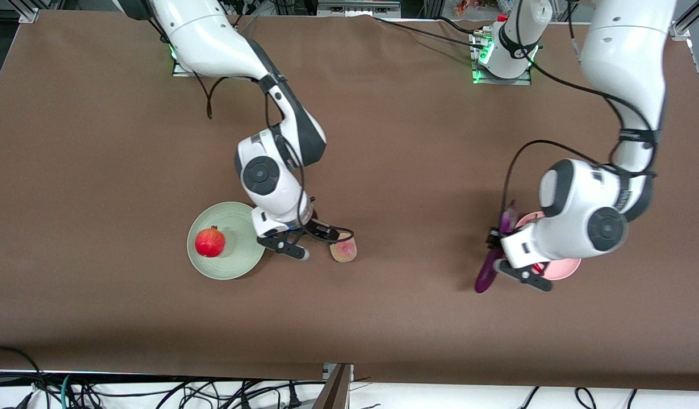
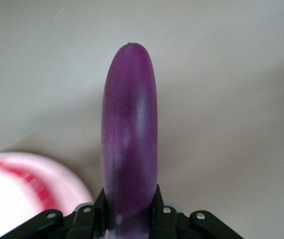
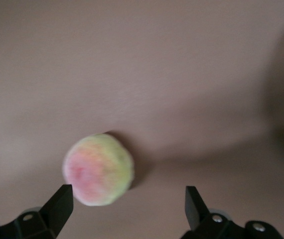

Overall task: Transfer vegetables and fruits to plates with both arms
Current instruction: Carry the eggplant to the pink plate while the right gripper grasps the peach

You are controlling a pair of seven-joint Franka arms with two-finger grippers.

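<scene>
My left gripper [image 1: 506,255] is shut on the purple eggplant [image 1: 486,276] and holds it over the table beside the pink plate [image 1: 564,269]. In the left wrist view the eggplant [image 2: 129,124] sticks out from between the fingers [image 2: 96,206], and the red chili [image 2: 26,178] lies on the pink plate [image 2: 2,209]. My right gripper [image 1: 321,243] is open, low over the table beside the green plate [image 1: 230,264]. The peach [image 1: 343,250] lies on the table by one finger. In the right wrist view the peach [image 3: 98,169] sits off-centre, close to one fingertip [image 3: 61,199]. The pomegranate [image 1: 210,242] rests on the green plate.
The brown table [image 1: 383,142] stretches wide around both plates. The arm bases stand along its edge farthest from the front camera. Cables hang below the edge nearest to that camera. The left arm's wrist covers most of the pink plate in the front view.
</scene>
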